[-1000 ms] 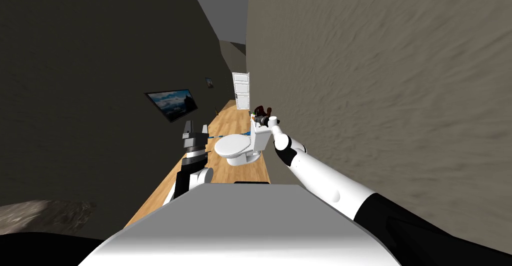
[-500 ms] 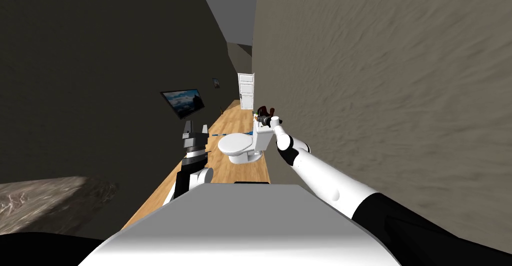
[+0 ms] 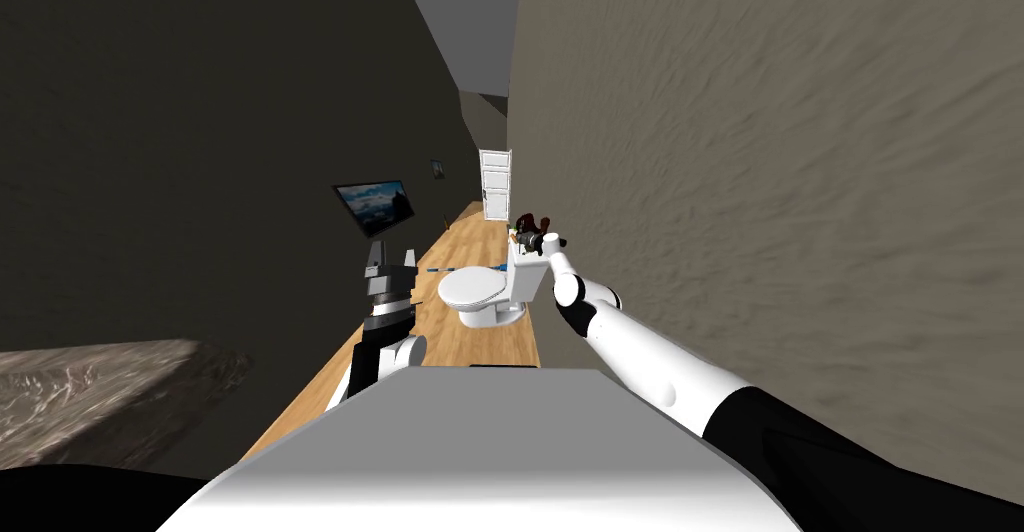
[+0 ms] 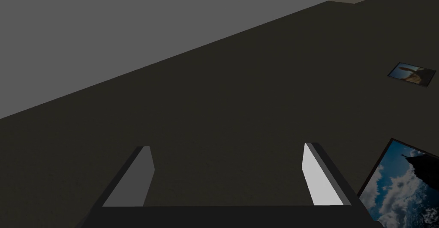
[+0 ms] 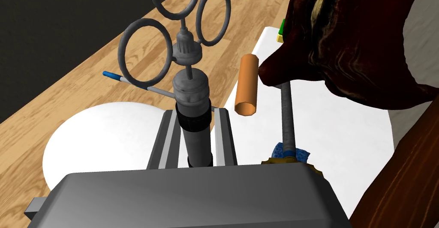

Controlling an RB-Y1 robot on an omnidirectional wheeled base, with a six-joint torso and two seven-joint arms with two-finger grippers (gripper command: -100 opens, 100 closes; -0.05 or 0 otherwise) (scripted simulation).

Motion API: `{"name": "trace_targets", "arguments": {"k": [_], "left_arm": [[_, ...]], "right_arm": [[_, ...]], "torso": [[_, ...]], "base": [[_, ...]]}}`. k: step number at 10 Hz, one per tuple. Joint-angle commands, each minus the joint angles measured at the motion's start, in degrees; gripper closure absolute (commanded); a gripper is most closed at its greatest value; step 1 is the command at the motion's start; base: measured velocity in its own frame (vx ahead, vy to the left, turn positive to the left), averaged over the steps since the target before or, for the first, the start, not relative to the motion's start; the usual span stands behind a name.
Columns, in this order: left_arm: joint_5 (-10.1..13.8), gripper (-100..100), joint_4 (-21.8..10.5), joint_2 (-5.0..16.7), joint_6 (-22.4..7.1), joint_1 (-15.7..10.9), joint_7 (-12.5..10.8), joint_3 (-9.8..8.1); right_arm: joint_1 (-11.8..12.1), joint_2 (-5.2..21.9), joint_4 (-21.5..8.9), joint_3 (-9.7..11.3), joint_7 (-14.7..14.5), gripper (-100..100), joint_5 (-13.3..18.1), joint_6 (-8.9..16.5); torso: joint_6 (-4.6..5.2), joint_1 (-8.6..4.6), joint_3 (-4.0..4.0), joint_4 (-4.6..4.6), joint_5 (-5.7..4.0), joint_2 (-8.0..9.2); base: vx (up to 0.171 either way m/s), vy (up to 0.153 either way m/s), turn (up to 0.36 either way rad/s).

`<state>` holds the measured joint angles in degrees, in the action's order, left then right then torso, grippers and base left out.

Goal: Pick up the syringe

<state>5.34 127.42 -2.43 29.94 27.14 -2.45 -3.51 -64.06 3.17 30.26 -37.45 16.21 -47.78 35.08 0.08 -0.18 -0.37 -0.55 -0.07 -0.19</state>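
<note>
Syringe [image 5: 191, 88] in hand: the right end effector [image 5: 195, 112] is clenched on the grey barrel, its fingers pressing both sides below the three rings, at the tank [image 5: 338, 127] of the white toilet [image 3: 478, 291]. Whether the syringe is clear of the tank cannot be told. A clean pickup likely calls for a straight, slow lift with a firm grip, keeping off the orange cylinder [image 5: 247, 85] just beside it and the dark red object [image 5: 343, 37] on its thin rod [image 5: 286, 114]. The left end effector [image 4: 228, 147] is raised on the robot's left, fingers released. Compared with a second ago, the whole head view has slid sideways, so the robot itself has turned. The right arm stays at the tank.
</note>
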Motion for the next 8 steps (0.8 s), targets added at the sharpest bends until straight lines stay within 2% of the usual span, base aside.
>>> {"name": "trace_targets", "arguments": {"k": [1, 2, 3, 5, 6, 7, 8], "left_arm": [[0.0, 0, 0.0, 0.0, 0.0, 0.0, 0.0, 0.00], [0.0, 0, 0.0, 0.0, 0.0, 0.0, 0.0, 0.00], [0.0, 0, 0.0, 0.0, 0.0, 0.0, 0.0, -0.01], [0.0, 0, 0.0, 0.0, 0.0, 0.0, 0.0, -0.01], [0.0, 0, 0.0, 0.0, 0.0, 0.0, 0.0, -0.01], [0.0, 0, 0.0, 0.0, 0.0, 0.0, 0.0, 0.00], [0.0, 0, 0.0, 0.0, 0.0, 0.0, 0.0, -0.01]], "right_arm": [[1.4, -0.3, 2.9, 1.9, 2.9, 100, 0.9, 0.2], [1.4, -0.3, 2.9, 1.9, 3.4, 100, 0.9, 0.2], [2.7, 0.5, 4.6, 4.6, 5.3, 100, 0.3, -0.7], [2.7, 0.5, 4.6, 4.9, 6.2, 100, 0.3, -0.7], [4.0, 1.3, 6.2, 7.5, 7.8, 100, -0.2, -1.6], [4.0, 1.3, 6.2, 7.9, 9.0, 100, -0.2, -1.6], [5.3, 2.1, 7.9, 10.2, 10.7, 100, -0.8, -2.5]], "torso": [[0.00, 0.00, 0.00, 0.00, 0.00, 0.00], [0.05, -0.06, 0.01, 0.01, -0.01, 0.01], [0.10, -0.07, 0.00, 0.01, -0.02, -0.02], [0.07, -0.11, -0.02, -0.01, -0.04, -0.04], [0.09, -0.07, -0.02, -0.01, -0.03, -0.04], [0.01, -0.08, -0.01, -0.02, -0.04, -0.01], [0.07, -0.10, -0.01, 0.00, -0.05, -0.01]], "base": [[-0.029, -0.040, 0.112], [-0.010, -0.026, -0.003], [-0.013, -0.032, 0.119], [-0.017, -0.028, 0.055], [-0.028, -0.034, 0.152], [-0.028, -0.039, 0.097], [-0.032, -0.037, 0.160]]}}
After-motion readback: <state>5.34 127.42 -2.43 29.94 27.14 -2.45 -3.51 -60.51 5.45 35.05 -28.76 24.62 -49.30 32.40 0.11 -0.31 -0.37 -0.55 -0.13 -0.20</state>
